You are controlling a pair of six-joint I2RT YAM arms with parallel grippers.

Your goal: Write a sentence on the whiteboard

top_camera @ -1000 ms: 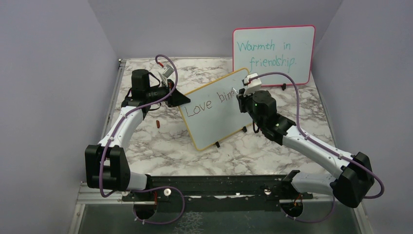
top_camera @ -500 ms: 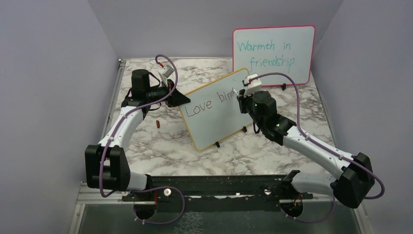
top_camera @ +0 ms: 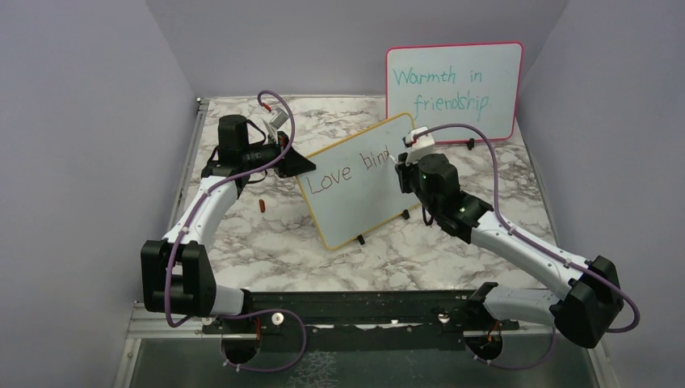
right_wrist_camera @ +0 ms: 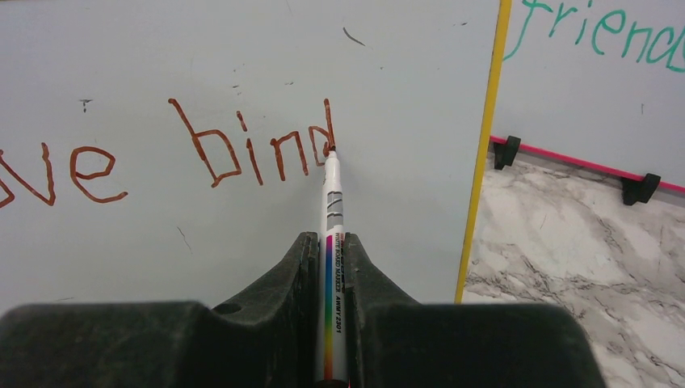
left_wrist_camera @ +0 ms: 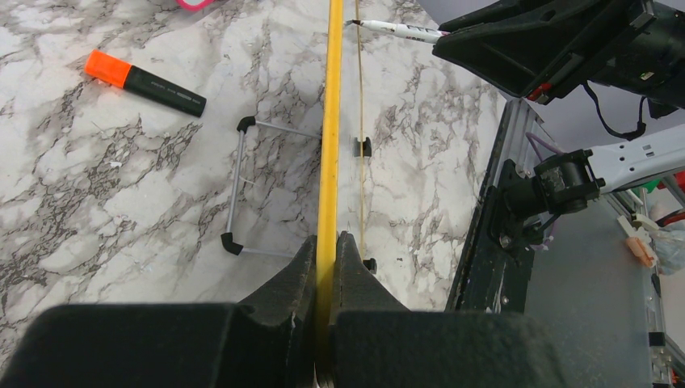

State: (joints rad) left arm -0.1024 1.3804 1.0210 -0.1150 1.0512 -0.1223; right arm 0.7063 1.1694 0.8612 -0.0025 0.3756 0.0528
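Grey-veined marble tabletop (top_camera: 266,242) carried the yellow-framed rectangular whiteboard (top_camera: 355,202), propped on small black feet at mid-table and turned at an angle, with a pink-framed board lettered in teal (top_camera: 452,81) just behind it at the far right. At its left edge the left gripper (left_wrist_camera: 327,242) was clenched on the yellow frame, steadying it. From the right, the right gripper (right_wrist_camera: 331,240) was clamped on a white-barrelled marker with a rainbow stripe (right_wrist_camera: 333,202), its nib touching the board face at the foot of the "d". Of the reddish-brown handwritten sentence (right_wrist_camera: 202,149) only "Love bind" showed, so the writing looked under halfway. An orange-capped black marker (left_wrist_camera: 144,77) lay loose on the marble behind the board, apart from both arms.

To do this stroke well, I judged, the nib should lift cleanly off the "d", land just right of it for the "s", and press lightly, since a hard push could tip the board or swing it about the left grip. Room remained before the right frame for that letter; the other words would belong on a line below
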